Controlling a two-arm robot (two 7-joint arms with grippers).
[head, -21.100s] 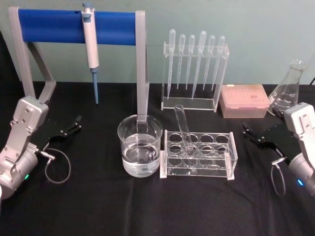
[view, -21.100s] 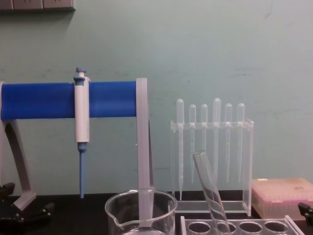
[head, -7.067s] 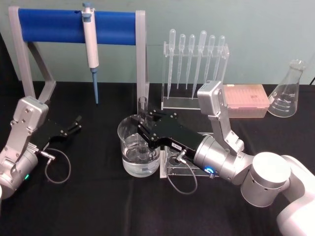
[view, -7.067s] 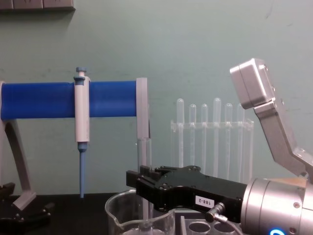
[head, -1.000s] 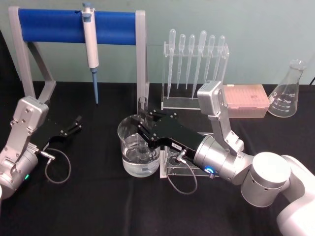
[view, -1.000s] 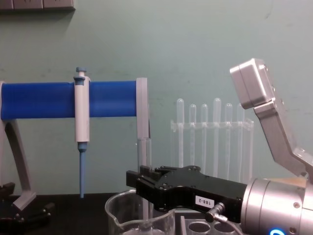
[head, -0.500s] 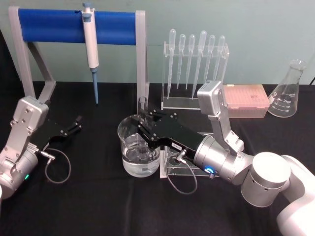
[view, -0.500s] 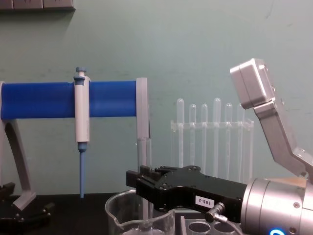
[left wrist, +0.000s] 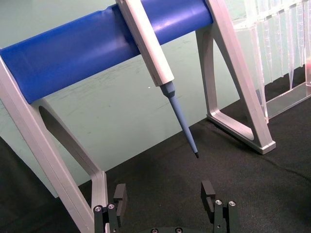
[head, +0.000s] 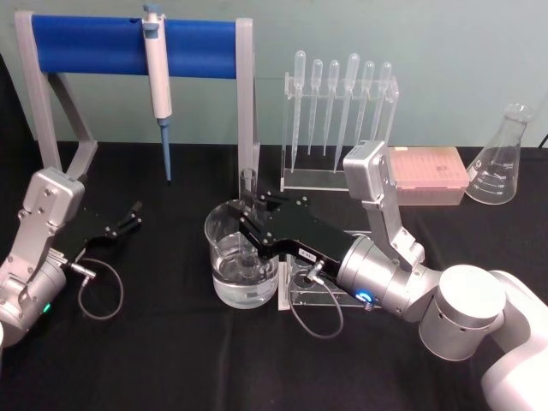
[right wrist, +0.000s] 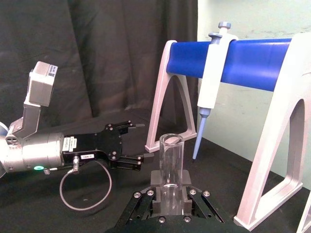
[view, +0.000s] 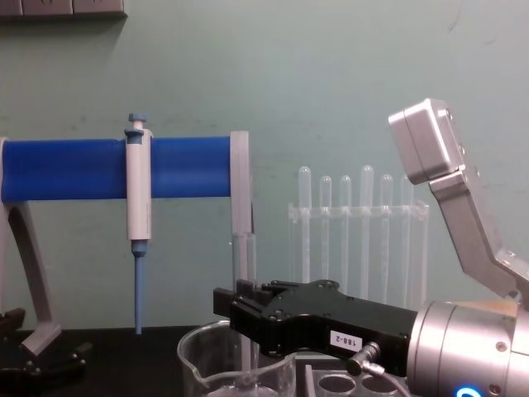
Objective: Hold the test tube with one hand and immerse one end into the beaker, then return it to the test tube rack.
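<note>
Head view: right gripper [head: 249,224] stretched over the beaker [head: 243,254], clamped on the test tube [head: 248,183], upright, open top poking above the black fingers. Lower end down inside the beaker, though hard to trace through glass and water. Clear rack [head: 377,282] mostly covered by the silver wrist. Left gripper [head: 130,215] parked well off to the left on the black cloth [head: 171,360], fingers spread, holding nothing.

Chest view: black gripper body with its "188-2" label [view: 340,339] large in the lower right. Tube [view: 243,248] rising just in front of the grey stand post [view: 240,182], the two hard to separate. Beaker body cut off at the lower edge, water surface just in sight. Pipettes [view: 364,215] half hidden behind the arm.

Left wrist view: two black fingertips [left wrist: 119,194] well apart, empty; micropipette [left wrist: 160,73] hanging from the blue bar [left wrist: 87,48].

Right wrist view: tube [right wrist: 171,170] squeezed between the pads [right wrist: 158,196], only its upper part showing, lower end hidden below the gripper. Left gripper [right wrist: 129,145] farther off, open.
</note>
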